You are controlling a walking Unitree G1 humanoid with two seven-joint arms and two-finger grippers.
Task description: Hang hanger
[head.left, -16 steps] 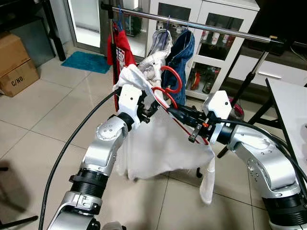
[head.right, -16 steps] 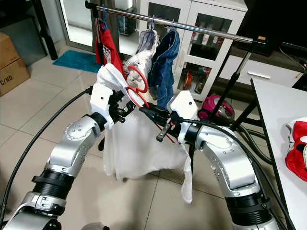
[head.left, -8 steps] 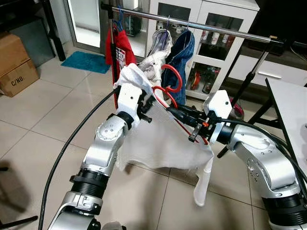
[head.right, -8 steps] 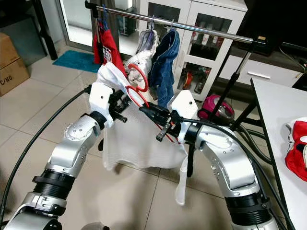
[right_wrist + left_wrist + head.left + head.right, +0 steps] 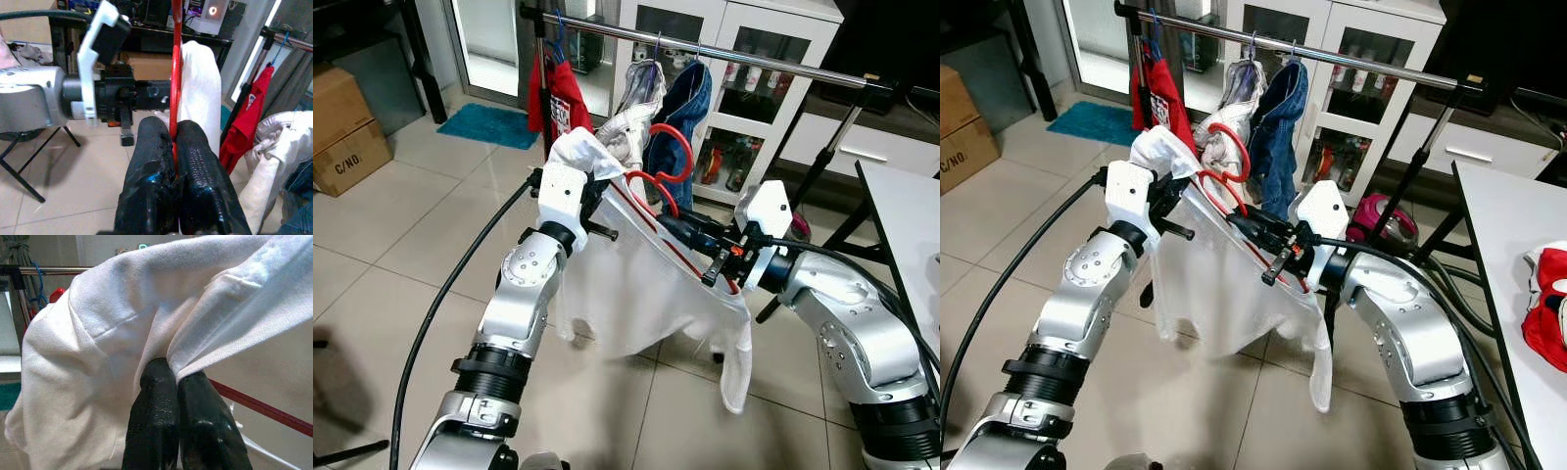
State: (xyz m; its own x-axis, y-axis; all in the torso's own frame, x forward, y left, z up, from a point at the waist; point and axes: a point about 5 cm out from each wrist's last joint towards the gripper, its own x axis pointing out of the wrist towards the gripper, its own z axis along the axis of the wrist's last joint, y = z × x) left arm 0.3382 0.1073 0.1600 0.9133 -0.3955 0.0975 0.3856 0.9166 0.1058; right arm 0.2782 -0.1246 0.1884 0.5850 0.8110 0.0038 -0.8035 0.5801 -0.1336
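Note:
A red hanger (image 5: 672,155) carries a white shirt (image 5: 636,284), held up in front of the metal clothes rail (image 5: 754,57). Its hook stands just below the rail, in front of the hanging clothes. My left gripper (image 5: 177,382) is shut on a fold of the shirt at the hanger's left shoulder (image 5: 579,157). My right gripper (image 5: 173,142) is shut on the hanger's red bar, and in the left eye view this right gripper (image 5: 674,228) sits near the hanger's neck. The shirt drapes down between both arms.
On the rail hang a red garment (image 5: 563,98), a grey-white one (image 5: 641,93) and a blue denim one (image 5: 690,108). Behind stands a glass-door cabinet (image 5: 759,98). A cardboard box (image 5: 347,127) is at the left, a table (image 5: 1508,225) with red cloth (image 5: 1547,318) at the right.
My left arm has lifted and swung left, pulling the shirt's shoulder up. The hanger's hook has risen closer to the rail. The right gripper has shifted slightly.

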